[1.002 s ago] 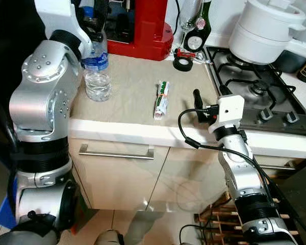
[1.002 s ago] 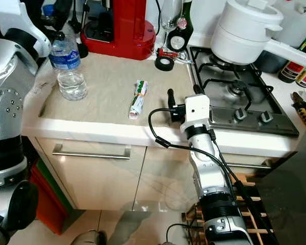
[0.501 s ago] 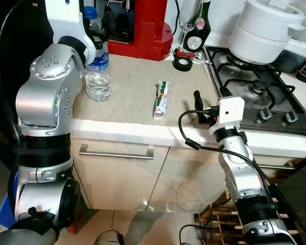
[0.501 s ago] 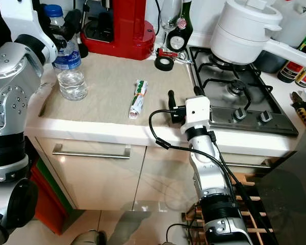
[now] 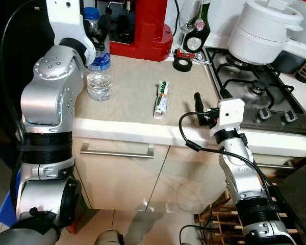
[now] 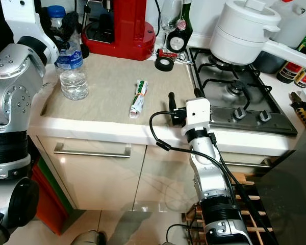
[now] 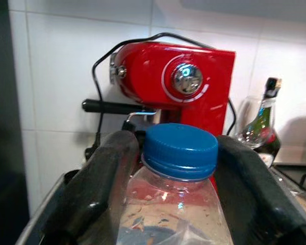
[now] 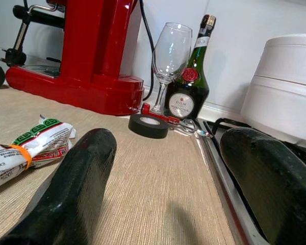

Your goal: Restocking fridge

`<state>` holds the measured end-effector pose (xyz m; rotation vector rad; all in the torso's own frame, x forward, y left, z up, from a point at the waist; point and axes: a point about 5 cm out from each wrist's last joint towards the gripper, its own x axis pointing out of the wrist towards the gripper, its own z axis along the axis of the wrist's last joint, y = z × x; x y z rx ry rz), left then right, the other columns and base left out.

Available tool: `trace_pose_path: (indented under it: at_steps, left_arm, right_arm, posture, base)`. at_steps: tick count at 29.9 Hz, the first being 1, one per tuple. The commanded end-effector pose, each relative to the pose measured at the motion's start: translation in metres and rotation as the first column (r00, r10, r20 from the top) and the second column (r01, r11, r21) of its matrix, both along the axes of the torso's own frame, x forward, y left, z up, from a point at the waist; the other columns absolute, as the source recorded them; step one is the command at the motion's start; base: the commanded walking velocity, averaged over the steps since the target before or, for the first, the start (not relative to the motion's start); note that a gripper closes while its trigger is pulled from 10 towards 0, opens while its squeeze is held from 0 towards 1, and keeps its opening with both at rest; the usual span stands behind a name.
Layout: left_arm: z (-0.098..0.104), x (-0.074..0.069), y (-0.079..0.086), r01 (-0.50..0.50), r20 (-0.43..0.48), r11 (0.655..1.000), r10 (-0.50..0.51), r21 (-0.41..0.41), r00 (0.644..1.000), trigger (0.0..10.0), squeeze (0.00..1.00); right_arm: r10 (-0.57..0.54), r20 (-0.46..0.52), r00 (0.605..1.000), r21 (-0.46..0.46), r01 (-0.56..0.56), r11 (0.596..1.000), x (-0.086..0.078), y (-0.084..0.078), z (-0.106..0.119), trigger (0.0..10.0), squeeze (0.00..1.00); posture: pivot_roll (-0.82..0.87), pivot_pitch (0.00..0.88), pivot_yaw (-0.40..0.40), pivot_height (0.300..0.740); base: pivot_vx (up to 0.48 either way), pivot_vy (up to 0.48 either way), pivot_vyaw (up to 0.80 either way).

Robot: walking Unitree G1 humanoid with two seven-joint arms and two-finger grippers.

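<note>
Left wrist view: left jaws straddle the water bottle (image 7: 178,204) neck, contact unclear; red coffee machine (image 7: 178,87) behind; right jaws wide open.

— Where? What state?
— Clear plastic water bottle (image 6: 71,61), blue cap (image 7: 180,150) on, blue label, upright on the beige counter (image 6: 107,81) near its left edge, before the red machine (image 6: 123,25).
— Held?
— Neck between two black fingers (image 7: 94,204).
</note>
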<state>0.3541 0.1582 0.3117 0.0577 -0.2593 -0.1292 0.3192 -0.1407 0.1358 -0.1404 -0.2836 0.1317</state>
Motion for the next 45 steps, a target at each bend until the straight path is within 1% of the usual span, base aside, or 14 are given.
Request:
trace_pose_path:
  at_steps: [1,13,18,19,20,26,28,32,33,34,37,41,44,45]
  left_arm:
    - [-0.014,0.003,-0.008,0.034,-0.04,0.999,-0.034,0.001,0.999,0.0,0.0]
    - [-0.029,0.006,-0.011,0.04,-0.057,0.998,-0.037,0.04,0.998,0.0,0.0]
    - [-0.02,0.004,-0.011,0.016,0.033,0.997,-0.019,0.07,0.999,0.0,0.0]
    - [-0.008,-0.002,-0.013,0.02,0.127,0.998,-0.027,0.058,0.992,10.0,0.0]
    - [0.0,-0.006,-0.014,0.013,0.192,0.998,-0.024,0.058,0.981,10.0,0.0]
    - [0.0,-0.011,-0.015,0.017,0.24,1.0,-0.021,0.018,0.971,10.0,0.0]
    - [-0.006,-0.011,-0.015,0.01,0.235,0.999,-0.018,0.032,0.972,10.0,0.0]
    - [-0.02,-0.016,-0.012,0.018,0.224,1.0,-0.017,-0.003,0.974,10.0,0.0]
    - [-0.023,-0.028,-0.007,-0.024,0.29,1.0,0.025,-0.008,0.957,10.0,0.0]
    - [-0.024,-0.033,-0.005,-0.044,0.314,0.999,0.045,-0.012,0.948,10.0,0.0]
    - [-0.027,-0.043,-0.002,-0.092,0.357,0.996,0.08,0.016,0.931,10.0,0.0]
    - [-0.032,-0.048,-0.003,-0.123,0.372,0.991,0.098,0.043,0.923,10.0,0.0]
    - [-0.046,-0.057,-0.012,-0.179,0.441,0.964,0.076,0.196,0.894,10.0,0.0]
    - [-0.046,-0.057,-0.012,-0.179,0.441,0.964,0.076,0.196,0.894,10.0,0.0]
  right_arm:
    - [-0.017,0.017,1.0,-0.008,0.017,1.0,0.0,-0.006,0.004,10.0,0.0]
    - [-0.015,0.011,1.0,-0.014,0.016,1.0,-0.001,-0.007,0.003,10.0,0.0]
    - [-0.017,0.009,1.0,-0.016,0.017,1.0,-0.002,-0.008,0.002,10.0,0.0]
    - [-0.018,0.008,1.0,-0.016,0.018,1.0,-0.003,-0.008,0.002,10.0,0.0]
    - [-0.019,0.006,1.0,-0.017,0.019,1.0,-0.003,-0.009,0.001,10.0,0.0]
    - [-0.02,0.008,1.0,-0.015,0.02,1.0,-0.004,-0.008,0.002,10.0,0.0]
    - [-0.021,0.009,1.0,-0.013,0.021,1.0,-0.004,-0.008,0.002,10.0,0.0]
    - [-0.024,0.01,1.0,-0.012,0.025,1.0,-0.005,-0.009,0.002,10.0,0.0]
    - [-0.03,0.012,0.999,-0.014,0.03,0.999,-0.006,-0.011,0.001,10.0,0.0]
    - [-0.032,0.013,0.999,-0.015,0.032,0.999,-0.006,-0.011,0.001,10.0,0.0]
    - [-0.035,0.015,0.999,-0.018,0.035,0.999,-0.007,-0.012,0.0,10.0,0.0]
    - [-0.033,0.015,0.999,-0.022,0.033,0.999,-0.007,-0.011,-0.001,10.0,0.0]
    - [-0.031,0.021,0.999,-0.032,0.031,0.999,-0.006,-0.01,-0.001,10.0,0.0]
    - [-0.031,0.021,0.999,-0.032,0.031,0.999,-0.006,-0.01,-0.001,10.0,0.0]
  posture:
    - [0.03,0.0,-0.082,0.74]
    - [0.02,0.0,-0.083,0.74]
    - [0.02,0.0,-0.083,0.74]
    - [0.02,0.0,-0.084,0.74]
    - [0.02,0.0,-0.083,0.74]
    - [0.02,0.0,-0.082,0.74]
    - [0.02,0.0,-0.081,0.74]
    - [0.02,0.0,-0.078,0.74]
    - [0.02,0.0,-0.076,0.74]
    - [0.02,0.0,-0.076,0.74]
    - [0.03,0.0,-0.08,0.74]
    - [0.04,0.0,-0.082,0.74]
    - [0.05,0.0,-0.085,0.74]
    - [0.05,0.0,-0.085,0.74]
  base:
    - [0.0,0.0,0.0]
    - [0.0,0.0,0.0]
    - [0.0,0.0,0.0]
    - [0.0,0.0,0.0]
    - [0.0,0.0,0.0]
    - [0.0,0.0,0.0]
    - [0.0,0.0,0.0]
    - [0.0,0.0,0.0]
    - [0.0,0.0,0.0]
    - [0.0,0.0,0.0]
    - [0.0,0.0,0.0]
    - [0.0,0.0,0.0]
    - [0.0,0.0,0.0]
    - [0.0,0.0,0.0]
